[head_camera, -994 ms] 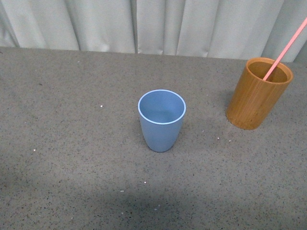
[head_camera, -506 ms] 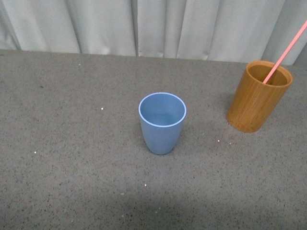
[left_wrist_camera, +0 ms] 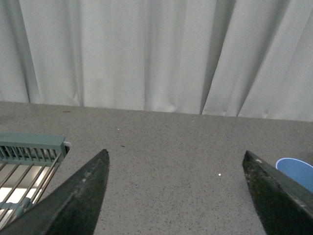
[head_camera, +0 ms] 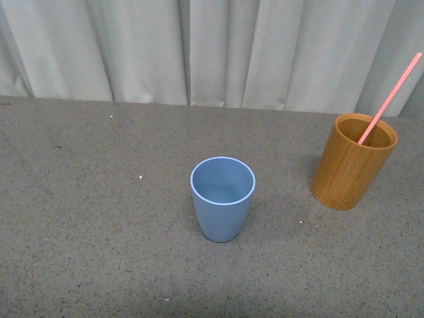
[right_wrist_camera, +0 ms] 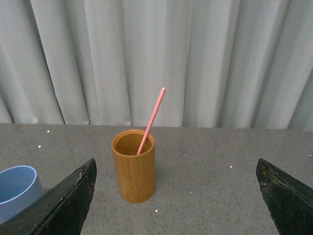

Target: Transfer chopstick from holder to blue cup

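The blue cup [head_camera: 222,198] stands upright near the middle of the grey table, with nothing showing inside it. To its right stands the orange-brown holder [head_camera: 353,161], and a pink-red chopstick [head_camera: 390,98] leans out of it toward the upper right. No arm shows in the front view. In the right wrist view the holder [right_wrist_camera: 133,166] and chopstick [right_wrist_camera: 151,120] sit ahead of my open right gripper [right_wrist_camera: 176,164], well clear of its fingers; the blue cup [right_wrist_camera: 16,191] is at the edge. My left gripper [left_wrist_camera: 175,154] is open over bare table, the blue cup's rim [left_wrist_camera: 297,170] beside one finger.
A pale curtain [head_camera: 212,50] hangs along the table's far edge. In the left wrist view a grey-green rack [left_wrist_camera: 29,159] with slats lies by one finger. Small white specks dot the tabletop.
In the front view the cup and holder have shifted lower in the picture and more curtain shows above them, so the camera has tilted or moved. The chopstick still leans in the holder.
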Tool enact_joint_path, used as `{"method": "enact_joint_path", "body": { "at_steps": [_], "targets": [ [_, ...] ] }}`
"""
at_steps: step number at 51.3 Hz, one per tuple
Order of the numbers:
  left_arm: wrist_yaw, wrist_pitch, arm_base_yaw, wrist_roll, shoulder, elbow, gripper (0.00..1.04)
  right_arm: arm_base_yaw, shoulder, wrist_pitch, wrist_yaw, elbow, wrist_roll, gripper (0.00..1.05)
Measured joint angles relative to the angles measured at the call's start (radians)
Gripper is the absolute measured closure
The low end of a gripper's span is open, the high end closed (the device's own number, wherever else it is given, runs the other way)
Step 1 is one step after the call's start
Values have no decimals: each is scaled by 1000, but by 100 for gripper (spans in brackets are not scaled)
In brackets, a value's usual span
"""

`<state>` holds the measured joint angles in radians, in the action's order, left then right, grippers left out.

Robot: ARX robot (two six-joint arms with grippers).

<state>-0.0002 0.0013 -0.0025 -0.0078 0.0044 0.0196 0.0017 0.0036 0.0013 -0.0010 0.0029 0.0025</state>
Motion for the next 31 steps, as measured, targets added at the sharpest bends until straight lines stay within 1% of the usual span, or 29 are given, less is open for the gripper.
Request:
{"method": "enact_joint_path", "body": {
  "at_steps": [2, 4, 5, 7, 9, 13, 20, 26, 31],
  "targets": [
    [0, 0, 0, 0, 0, 0, 17, 6, 13, -22, 24, 7, 19, 10],
    [0, 0, 0, 0, 0, 0, 12, 16, 67, -67, 85, 33, 67, 10],
    [0, 0, 0, 0, 0, 0, 8, 21, 111, -55, 112, 39, 94, 10],
    [0, 0, 0, 1, 0, 0, 5, 23, 183, -16, 138, 42, 119, 10],
    [0, 0, 0, 2, -1, 0, 7, 23, 261, 42, 151, 42, 137, 10],
    [0, -1, 0, 2, 0, 0, 7, 19, 460, 219, 162, 44, 157, 10],
    [0, -1, 0, 3, -1, 0, 7, 13, 821, 516, 161, 77, 141, 10],
    [0, -1, 0, 3, 0, 0, 7, -8, 1092, 675, 148, 146, 121, 10],
    [0, -1, 0, 3, -1, 0, 7, -45, 1263, 692, 138, 233, 125, 10]
  ]
}}
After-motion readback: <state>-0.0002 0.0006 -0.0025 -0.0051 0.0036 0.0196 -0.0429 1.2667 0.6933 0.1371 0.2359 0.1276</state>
